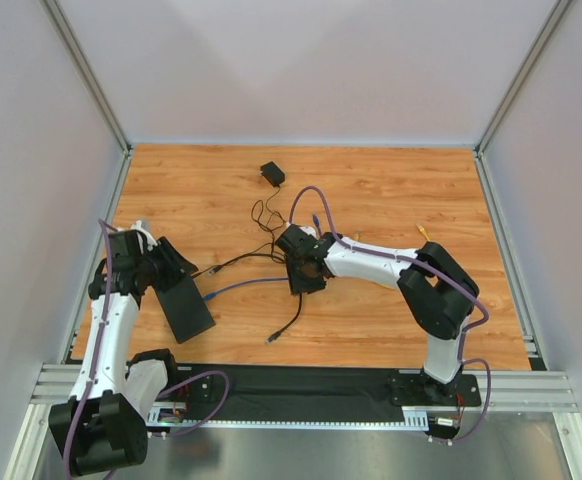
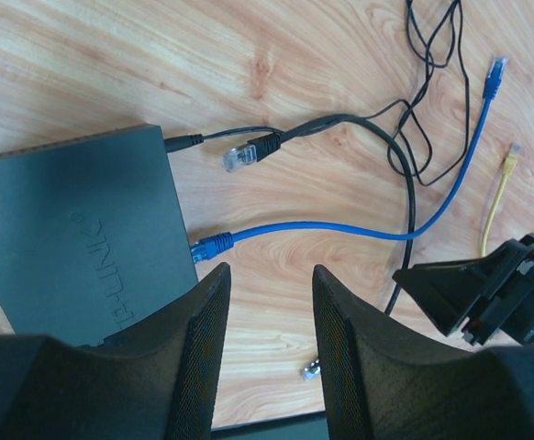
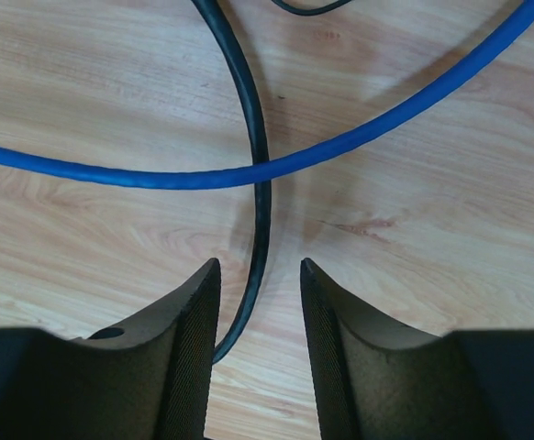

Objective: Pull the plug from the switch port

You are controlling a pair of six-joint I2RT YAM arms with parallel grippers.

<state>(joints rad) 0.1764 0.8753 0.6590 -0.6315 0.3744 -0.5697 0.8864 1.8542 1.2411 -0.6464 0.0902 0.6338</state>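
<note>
My left gripper [image 2: 269,270], jaws apart and empty, is the nearer tool. The switch [image 2: 74,229] lies under and left of its fingers, and the blue plug [image 2: 214,244] is seated in the switch's edge just ahead of the left fingertip, its axis crosswise, with the blue lead [image 2: 340,229] running off rightward. My right gripper [image 3: 260,266], jaws apart, straddles a black cable [image 3: 253,137] without pinching it, and the blue lead crosses ahead of its tips.

black adapter block [image 1: 272,173] and yellow cable [image 2: 512,158] lie well apart on the wooden table [image 1: 401,185].
</note>
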